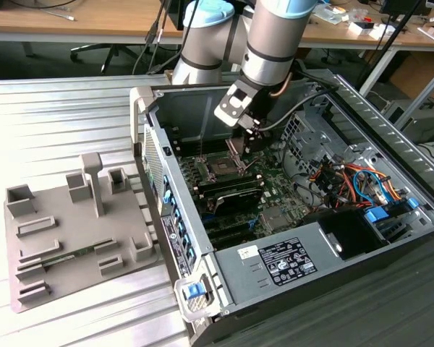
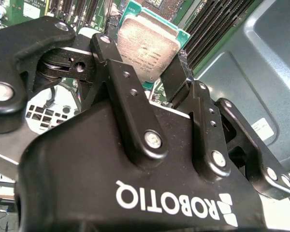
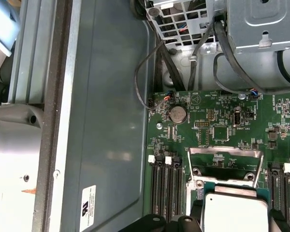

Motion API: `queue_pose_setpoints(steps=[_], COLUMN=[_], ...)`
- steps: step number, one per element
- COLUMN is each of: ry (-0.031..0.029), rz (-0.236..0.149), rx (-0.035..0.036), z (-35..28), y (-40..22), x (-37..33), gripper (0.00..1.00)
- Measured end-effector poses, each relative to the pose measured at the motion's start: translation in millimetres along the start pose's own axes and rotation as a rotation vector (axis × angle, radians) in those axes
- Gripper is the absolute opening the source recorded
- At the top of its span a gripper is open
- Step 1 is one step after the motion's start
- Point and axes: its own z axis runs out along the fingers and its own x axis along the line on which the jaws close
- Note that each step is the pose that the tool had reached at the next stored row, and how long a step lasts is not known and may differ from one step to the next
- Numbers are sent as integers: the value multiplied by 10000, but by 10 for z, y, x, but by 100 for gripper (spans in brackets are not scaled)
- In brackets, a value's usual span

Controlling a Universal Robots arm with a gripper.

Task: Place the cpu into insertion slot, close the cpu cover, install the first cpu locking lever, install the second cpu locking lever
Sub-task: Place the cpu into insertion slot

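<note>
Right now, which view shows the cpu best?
The second wrist view: the cpu shows its metal top, held in the pincer. The first wrist view crops it; the exterior view leaves it too small to tell.

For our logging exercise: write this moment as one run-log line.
gripper: shut on cpu | cpu: near insertion slot, not seated | cpu cover: open

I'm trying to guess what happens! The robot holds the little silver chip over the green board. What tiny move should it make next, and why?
Probably ease the cpu slowly down toward the insertion slot. The end effector is shut on the chip's edges, the chip hangs above the green board, not seated, and in the first wrist view the cpu cover stands open.
</note>
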Motion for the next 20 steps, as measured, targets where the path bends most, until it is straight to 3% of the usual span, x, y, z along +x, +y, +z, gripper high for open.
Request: queue_pose_setpoints(steps=[20], ry=[0], rz=[0], rx=[0], z=[25], y=[-29], x=[0], gripper=[55])
